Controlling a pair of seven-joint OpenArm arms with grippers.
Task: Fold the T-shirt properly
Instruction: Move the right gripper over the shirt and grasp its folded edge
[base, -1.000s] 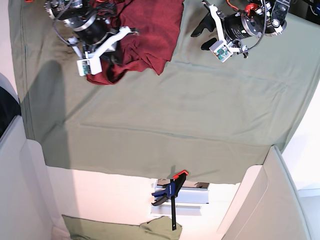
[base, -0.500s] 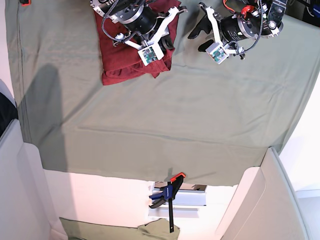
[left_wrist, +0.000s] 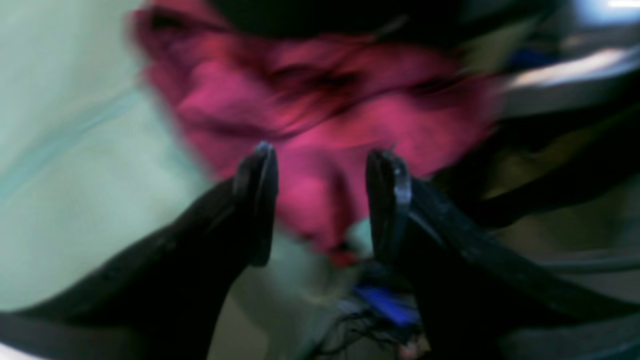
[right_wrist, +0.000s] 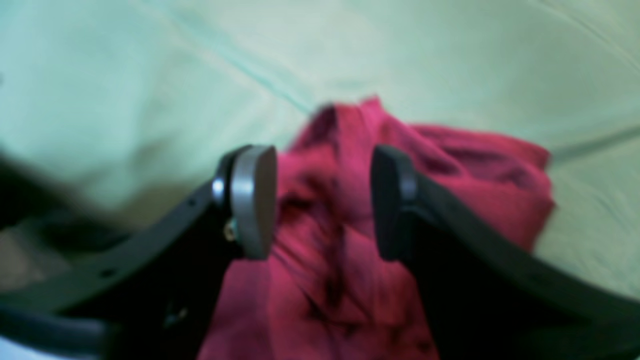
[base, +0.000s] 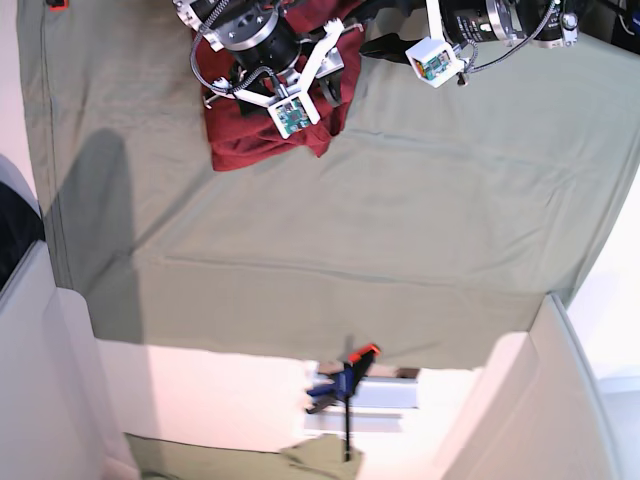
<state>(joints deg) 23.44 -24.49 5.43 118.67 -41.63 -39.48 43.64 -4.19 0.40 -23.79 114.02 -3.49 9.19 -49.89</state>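
Though both wrist views were blurred, the T-shirt (base: 255, 140) lay bunched on the olive sheet (base: 400, 230), under the released right claw (right_wrist: 322, 200); the left claw (left_wrist: 325, 205) gaped empty beside it.

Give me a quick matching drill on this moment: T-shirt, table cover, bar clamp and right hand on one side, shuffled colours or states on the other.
Things:
1. T-shirt
2. cloth sheet
3. bar clamp
4. right hand

Descriptions:
A. olive green, spread flat
B. fingers apart, nothing between them
C. dark red, bunched at the far edge
D. blue and black with an orange tip, near edge of the table

Pairs: 1-C, 2-A, 3-D, 4-B
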